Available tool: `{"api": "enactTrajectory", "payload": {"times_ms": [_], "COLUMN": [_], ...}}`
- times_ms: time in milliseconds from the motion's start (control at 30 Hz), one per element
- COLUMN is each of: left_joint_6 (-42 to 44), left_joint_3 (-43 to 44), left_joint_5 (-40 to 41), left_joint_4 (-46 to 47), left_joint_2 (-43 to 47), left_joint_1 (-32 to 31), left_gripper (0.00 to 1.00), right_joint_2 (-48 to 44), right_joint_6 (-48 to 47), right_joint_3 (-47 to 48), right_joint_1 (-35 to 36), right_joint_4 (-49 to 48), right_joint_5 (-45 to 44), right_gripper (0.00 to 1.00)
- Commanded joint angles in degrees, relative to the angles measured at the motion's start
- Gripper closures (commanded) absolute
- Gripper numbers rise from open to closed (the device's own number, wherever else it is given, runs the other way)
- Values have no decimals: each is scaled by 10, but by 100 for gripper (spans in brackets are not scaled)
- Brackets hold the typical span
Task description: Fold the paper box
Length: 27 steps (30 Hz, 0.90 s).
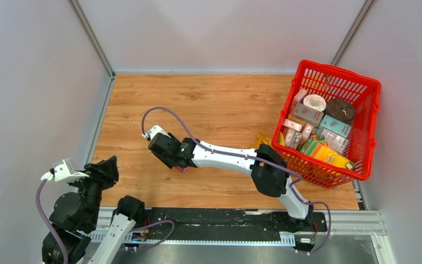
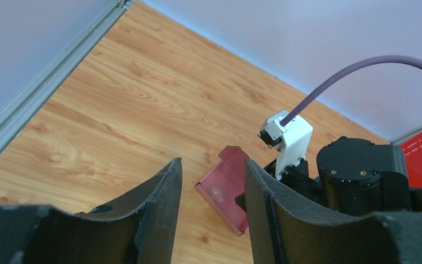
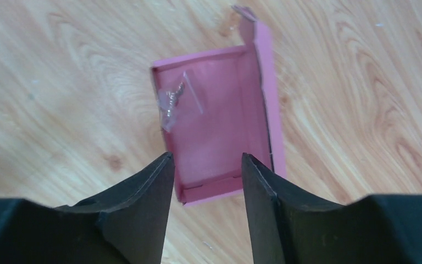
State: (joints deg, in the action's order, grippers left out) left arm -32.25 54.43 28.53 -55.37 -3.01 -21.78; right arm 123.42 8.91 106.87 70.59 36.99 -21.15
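Box (image 3: 220,121): pink, an open tray with one flap sticking out, lying flat mid-desk (image 3: 60,82).
Right fingers (image 3: 148,203): parted, poised over the box's near end, holding nothing.
Left fingers (image 2: 154,203): wide, empty, at near left, well apart from the box.
Basket (image 1: 338,70): red, far right.

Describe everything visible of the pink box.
The box is thin pink cardboard, half folded: an open tray with low raised walls, a loose flap at its far corner, a scrap of clear plastic inside. It lies open side up on the wooden table, the right gripper's open jaws above its near end.
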Motion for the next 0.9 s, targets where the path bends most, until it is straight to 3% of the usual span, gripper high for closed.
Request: {"api": "enactTrajectory", "payload": {"times_ms": [0,133,333,500,733,867], "left_joint_6": [-5,-11,-20,-13,-15,-40], "left_joint_3": [-15,-25,-29,-45,-77,-150], "left_joint_5": [-20,-40,-63,-97,-140,-168], "left_joint_4": [7,20,29,35,22,100], "left_joint_2": [-2,-10,-21,-38,-139,-148], "left_joint_1": [2,2,2,2,2,2], "left_gripper": [47,47,47,45,44,44], "right_joint_2": [-18,-56,-27,-16,-43,-98], "right_joint_6": [-13,1,11,21,54,54], "right_joint_3": [-11,-80,-90,-118,-217,-278], "right_joint_1": [-1,7,20,17,-27,-42], "right_joint_4": [-13,-62,-87,-94,-114,-130], "right_joint_5": [-53,39,134,75,30,1], "right_gripper": [47,51,74,81,86,85]}}
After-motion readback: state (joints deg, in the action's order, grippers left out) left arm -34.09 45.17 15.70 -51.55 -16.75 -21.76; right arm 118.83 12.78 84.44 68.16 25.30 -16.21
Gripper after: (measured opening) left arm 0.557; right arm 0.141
